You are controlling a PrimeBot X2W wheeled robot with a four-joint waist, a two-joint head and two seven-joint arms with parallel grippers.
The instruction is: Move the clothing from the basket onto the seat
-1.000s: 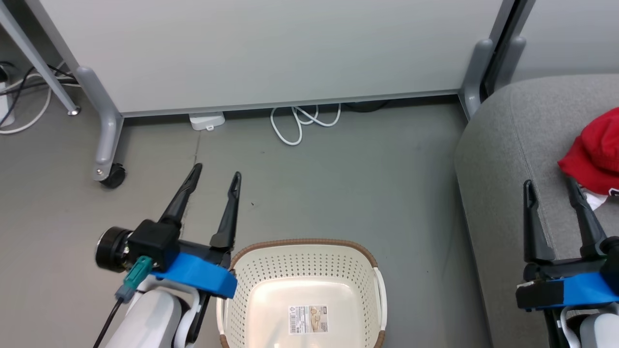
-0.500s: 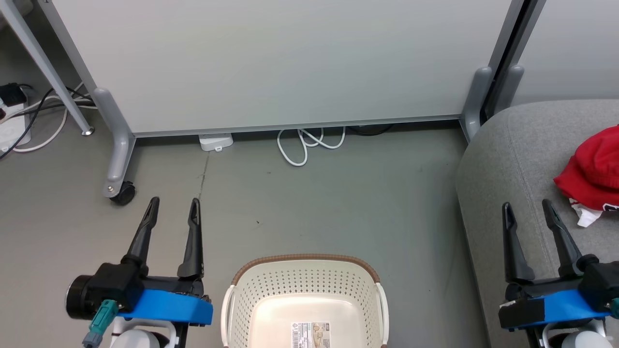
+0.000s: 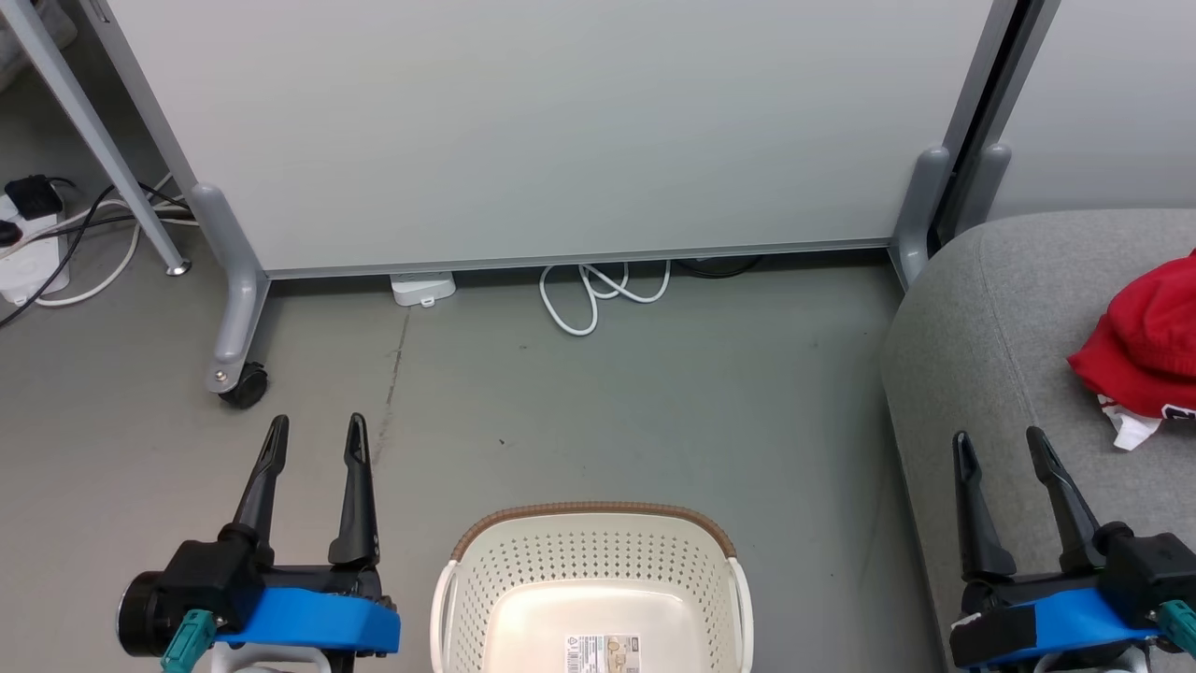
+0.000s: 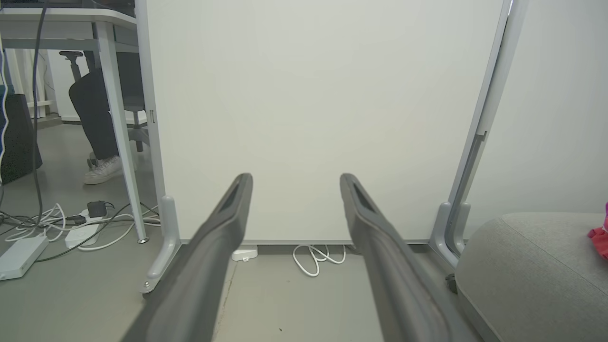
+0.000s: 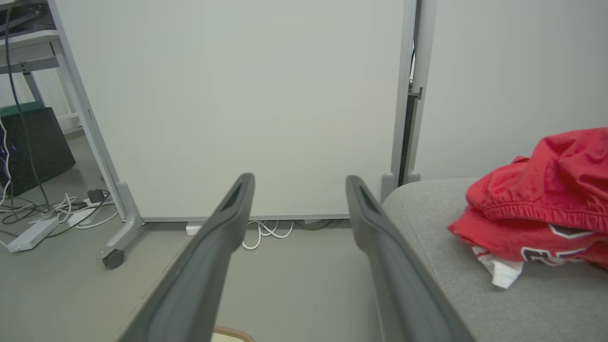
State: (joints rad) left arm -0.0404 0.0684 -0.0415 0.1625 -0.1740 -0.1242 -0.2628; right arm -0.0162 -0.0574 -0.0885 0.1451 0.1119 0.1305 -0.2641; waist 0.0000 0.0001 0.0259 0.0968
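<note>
On rounded grey fabric seat (image 3: 981, 318): crumpled red clothing (image 3: 1145, 350).

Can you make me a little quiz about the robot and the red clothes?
1. Pick one. Where does the red clothing lie?
A. on the floor
B. on the grey seat
C. under a desk

2. True or false: the basket has the red clothing inside it.

3. Fill the gap: the left hand and the right hand both have their fingers ____ and hold nothing.

Key:
1. B
2. False: the part of the basket in view shows only its bare bottom with a sticker.
3. open
</note>
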